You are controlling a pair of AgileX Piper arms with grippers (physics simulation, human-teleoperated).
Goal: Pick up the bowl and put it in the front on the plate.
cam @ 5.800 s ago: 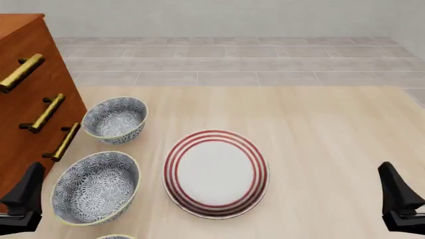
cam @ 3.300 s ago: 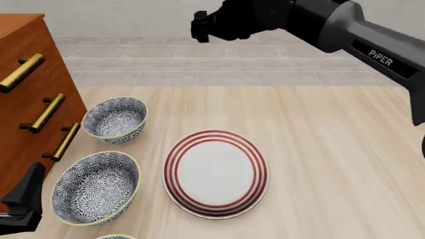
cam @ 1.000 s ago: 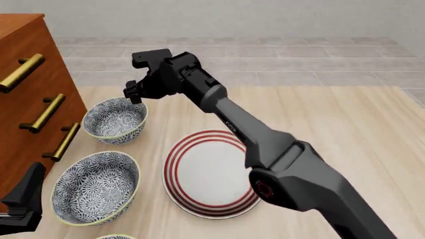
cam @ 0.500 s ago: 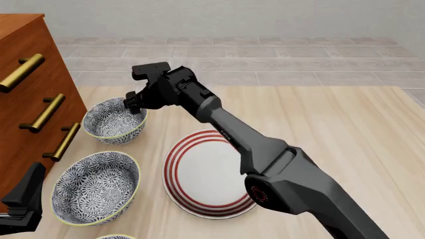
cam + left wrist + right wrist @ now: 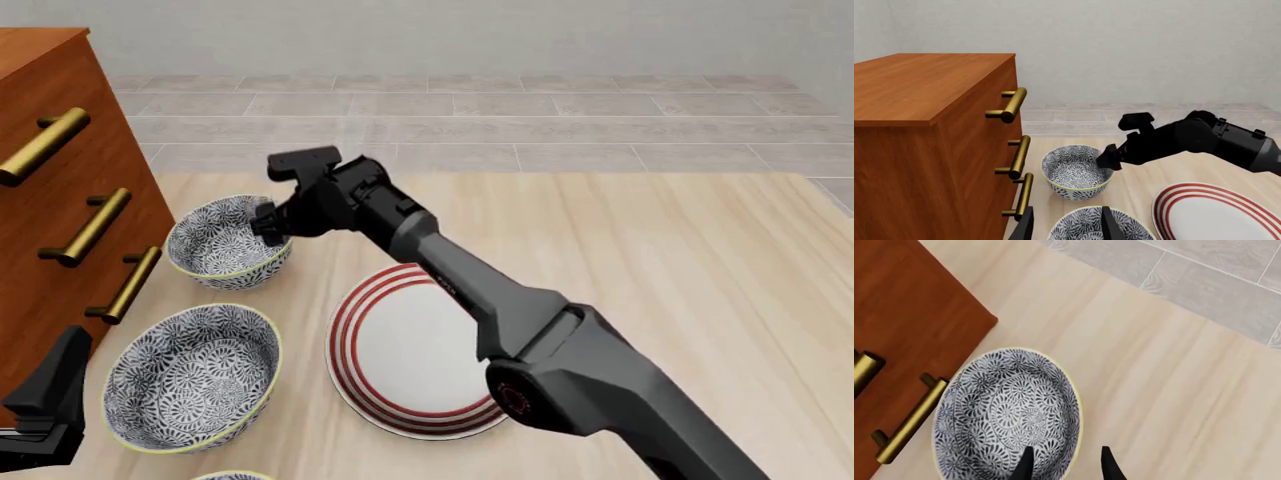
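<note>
The bowl point(image 5: 214, 245), blue-and-white with a pale rim, stands upright at the table's far left, beside the drawers. My right gripper point(image 5: 270, 224) is open and low over the bowl's right rim. In the right wrist view one fingertip point(image 5: 1026, 464) is inside the bowl point(image 5: 1001, 415) and the other is outside the wall. The red-ringed plate point(image 5: 350, 340) lies nearer the front, right of the bowl, with nothing on it. My left gripper point(image 5: 47, 400) hangs open at the front left, holding nothing. From its wrist view I see the bowl point(image 5: 1071, 172) and the right gripper point(image 5: 1111, 160).
A wider bowl point(image 5: 194, 375) of the same pattern sits in front of the bowl, left of the plate. A third bowl's rim point(image 5: 227, 475) shows at the bottom edge. The wooden drawer cabinet point(image 5: 54, 200) with brass handles borders the left side.
</note>
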